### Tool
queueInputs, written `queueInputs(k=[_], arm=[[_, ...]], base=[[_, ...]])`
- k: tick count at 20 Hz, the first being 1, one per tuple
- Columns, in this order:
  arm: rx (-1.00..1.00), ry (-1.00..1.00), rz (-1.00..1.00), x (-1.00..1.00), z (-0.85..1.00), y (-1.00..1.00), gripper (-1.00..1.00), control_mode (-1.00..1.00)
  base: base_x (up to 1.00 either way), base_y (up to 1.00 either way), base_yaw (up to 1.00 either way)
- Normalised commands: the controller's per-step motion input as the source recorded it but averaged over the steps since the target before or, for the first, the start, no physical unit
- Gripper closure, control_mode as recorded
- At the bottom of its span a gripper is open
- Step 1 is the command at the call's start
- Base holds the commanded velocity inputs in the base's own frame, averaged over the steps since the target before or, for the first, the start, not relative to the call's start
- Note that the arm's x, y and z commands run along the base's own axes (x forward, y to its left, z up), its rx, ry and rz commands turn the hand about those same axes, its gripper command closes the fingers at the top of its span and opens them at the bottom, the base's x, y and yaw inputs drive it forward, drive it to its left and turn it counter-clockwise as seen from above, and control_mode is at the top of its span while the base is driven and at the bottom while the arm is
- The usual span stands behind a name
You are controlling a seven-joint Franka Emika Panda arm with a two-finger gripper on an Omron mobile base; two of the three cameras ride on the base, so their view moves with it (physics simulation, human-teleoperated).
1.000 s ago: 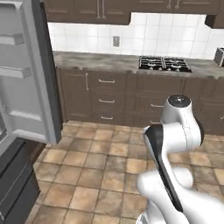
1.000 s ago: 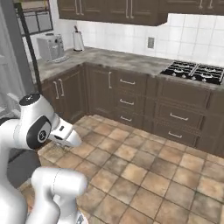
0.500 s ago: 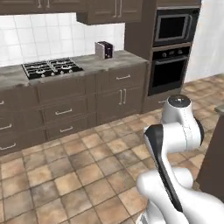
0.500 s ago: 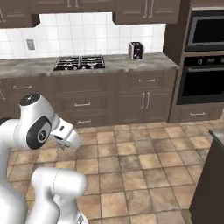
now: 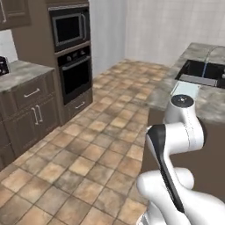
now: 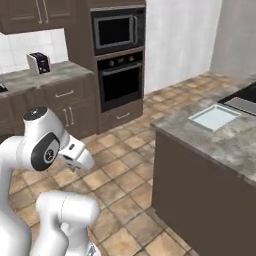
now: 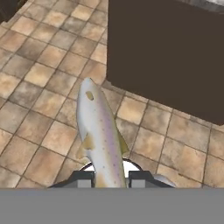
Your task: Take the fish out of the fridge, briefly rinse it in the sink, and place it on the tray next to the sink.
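The gripper is clenched on the fish, gripping it near the tail end between the two dark finger tips. The fish is slim and elongated, with a smooth silvery-grey body, faint speckles, and small yellowish fins; its head points away from the hand, above the brown tiled floor. A dark brown cabinet side of the island stands just beyond it.

In the base views, the island carries a mottled grey stone countertop. The tray, shallow, rectangular and pale bluish-white with a raised rim, lies flat on that countertop just beside the black rectangular sink. A built-in oven with a dark glass door sits in the brown cabinet wall.
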Motion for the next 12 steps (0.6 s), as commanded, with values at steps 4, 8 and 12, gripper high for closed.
queueInputs(k=[4, 8, 12], arm=[[0.00, 0.00, 0.00, 0.00, 0.00, 0.00, 1.00, 1.00], [0.00, 0.00, 0.00, 0.00, 0.00, 0.00, 1.00, 1.00], [0.00, 0.00, 0.00, 0.00, 0.00, 0.00, 1.00, 1.00]], base=[[1.00, 0.54, -0.57], [1.00, 0.77, -0.60], [1.00, 0.99, -0.62]])
